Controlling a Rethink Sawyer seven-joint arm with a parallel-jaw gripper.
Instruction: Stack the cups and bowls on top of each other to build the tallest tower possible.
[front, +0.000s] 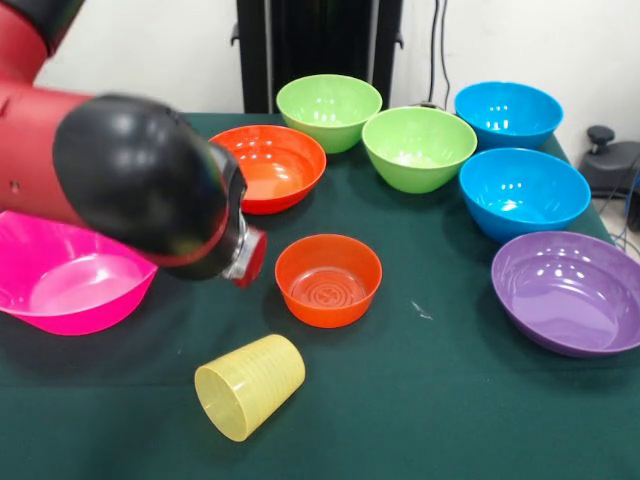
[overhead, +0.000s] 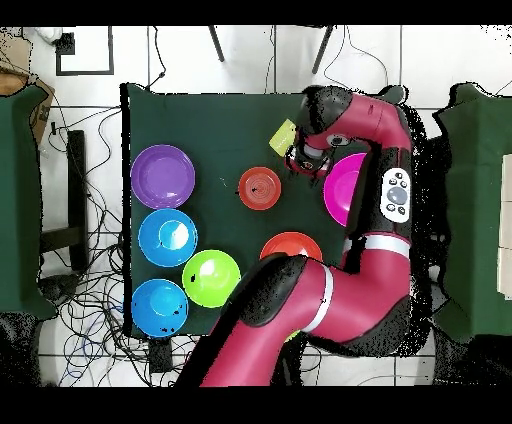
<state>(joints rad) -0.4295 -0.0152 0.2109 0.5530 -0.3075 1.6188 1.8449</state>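
Observation:
A pale-yellow ribbed cup (front: 250, 385) (overhead: 283, 133) lies on its side near the table's front edge. Each bowl stands alone on the green cloth: a small orange bowl (front: 328, 280) (overhead: 260, 188), a larger orange bowl (front: 270, 165) (overhead: 291, 246), two lime green bowls (front: 328, 110) (front: 418, 148), two blue bowls (front: 508, 113) (front: 522, 192), a wide purple bowl (front: 570, 292) (overhead: 162, 176) and a big pink bowl (front: 60, 280) (overhead: 340, 188). No tower shows. My gripper (overhead: 303, 163) hangs between the pink bowl and the small orange bowl, just beside the cup. The black wrist housing (front: 150, 180) hides most of it.
The red arm sweeps over the table's side by the pink bowl and covers part of that bowl. Cables lie on the floor around the table (overhead: 225, 110). A small white scrap (front: 422, 312) lies on the cloth right of the small orange bowl.

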